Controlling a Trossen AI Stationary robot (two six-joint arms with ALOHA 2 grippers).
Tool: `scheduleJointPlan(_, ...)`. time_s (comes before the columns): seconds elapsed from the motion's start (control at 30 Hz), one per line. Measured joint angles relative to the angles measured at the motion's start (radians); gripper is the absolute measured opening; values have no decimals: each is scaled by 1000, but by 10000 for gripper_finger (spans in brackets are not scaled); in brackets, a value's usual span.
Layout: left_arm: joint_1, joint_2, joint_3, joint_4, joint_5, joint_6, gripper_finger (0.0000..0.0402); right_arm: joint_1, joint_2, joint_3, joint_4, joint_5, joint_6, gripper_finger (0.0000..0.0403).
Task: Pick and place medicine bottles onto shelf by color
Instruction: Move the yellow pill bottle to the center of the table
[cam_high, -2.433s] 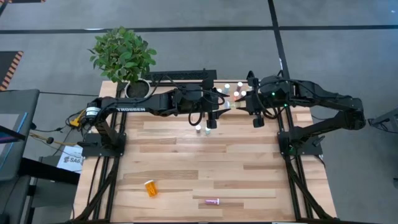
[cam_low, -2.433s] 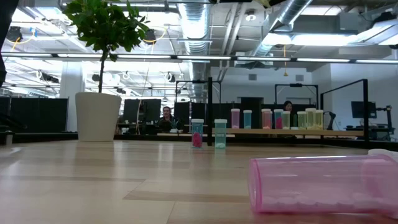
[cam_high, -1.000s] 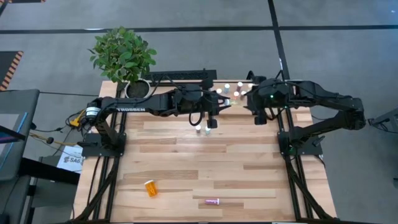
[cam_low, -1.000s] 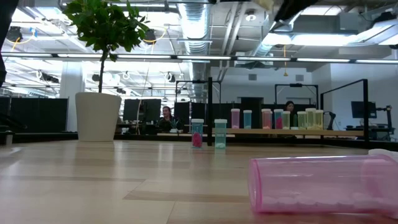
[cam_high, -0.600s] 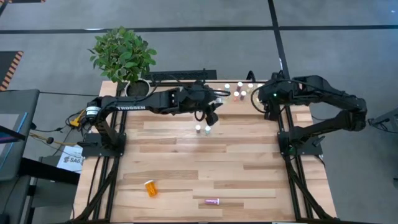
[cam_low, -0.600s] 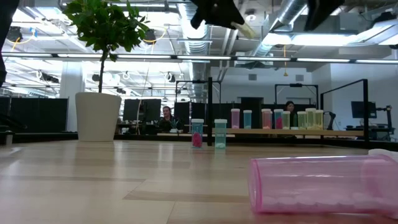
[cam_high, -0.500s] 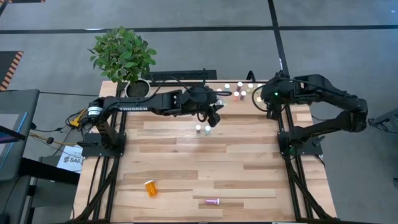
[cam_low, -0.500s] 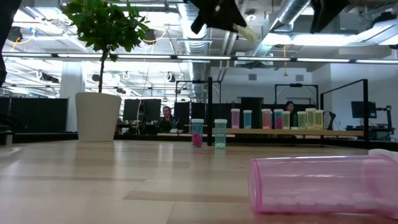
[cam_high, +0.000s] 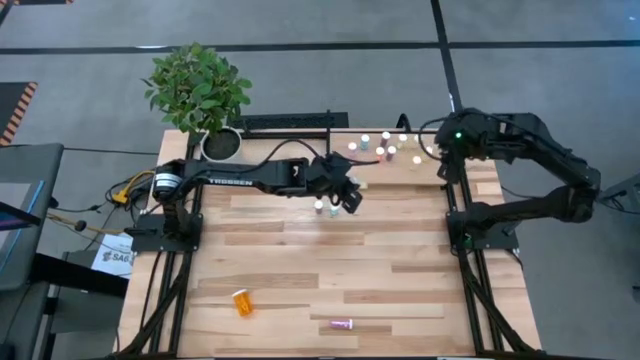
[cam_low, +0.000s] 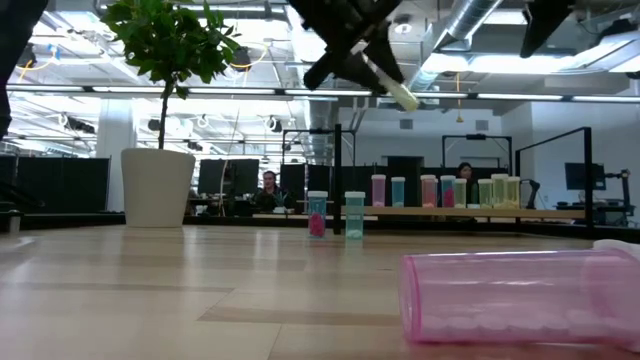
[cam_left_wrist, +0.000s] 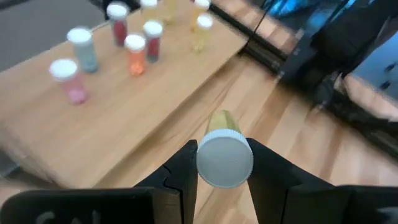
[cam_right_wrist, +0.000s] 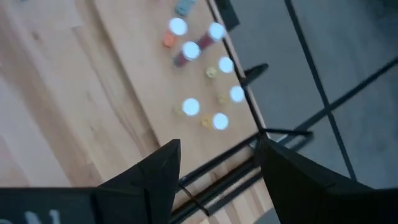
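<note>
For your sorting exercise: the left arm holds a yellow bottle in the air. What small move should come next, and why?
Probably carry it toward the shelf and the yellowish bottles. The left end effector is shut on the yellow bottle above the table, short of the shelf, which holds upright bottles.

The plank surface (cam_high: 330, 260) carried two upright bottles (cam_high: 326, 208) beneath the left hand (cam_high: 352, 193); the shelf (cam_high: 400, 168) lay beyond.
</note>
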Motion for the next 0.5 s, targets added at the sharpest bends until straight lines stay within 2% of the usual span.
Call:
scheduleJointPlan(0.17, -1, 9, 1, -17, -1, -17, 95, -99, -29, 0, -1, 2, 27, 238)
scheduleJointPlan(0.5, -1, 13, 2, -24, -30, 68, 95, -270, -90, 0, -24, 2, 123, 238)
